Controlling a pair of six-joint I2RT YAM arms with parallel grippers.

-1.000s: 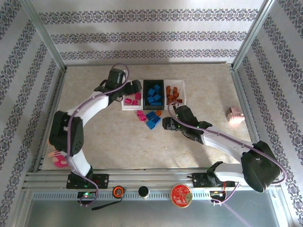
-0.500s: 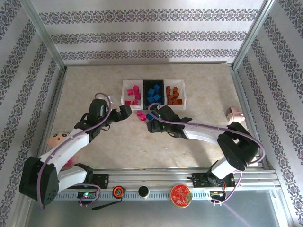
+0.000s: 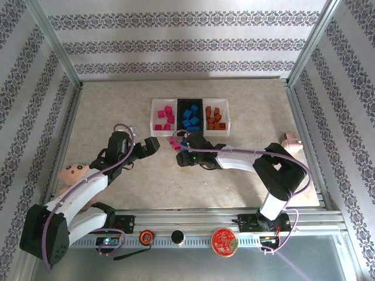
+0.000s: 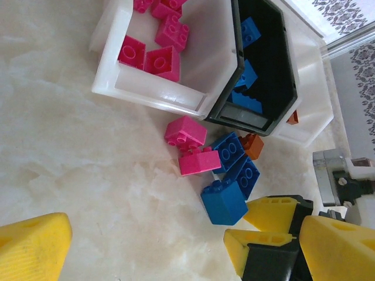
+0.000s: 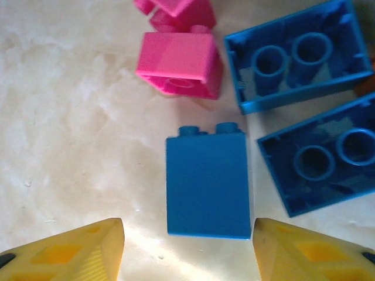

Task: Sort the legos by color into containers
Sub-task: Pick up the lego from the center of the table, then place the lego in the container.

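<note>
While the right gripper (image 5: pixel 187 234) hangs low with its fingers apart on either side of a blue brick (image 5: pixel 206 184), touching nothing, its arm reaches leftward from a sharply bent elbow. The brick lies on its side at the near edge of a loose heap (image 3: pixel 176 142) of pink and blue bricks, just before the three trays (image 4: pixel 152 96). The left gripper (image 3: pixel 153 144) hovers left of the heap, spread wide and empty.

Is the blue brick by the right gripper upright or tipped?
Tipped: the small blue plastic brick lies on its side, studs pointing sideways.
</note>
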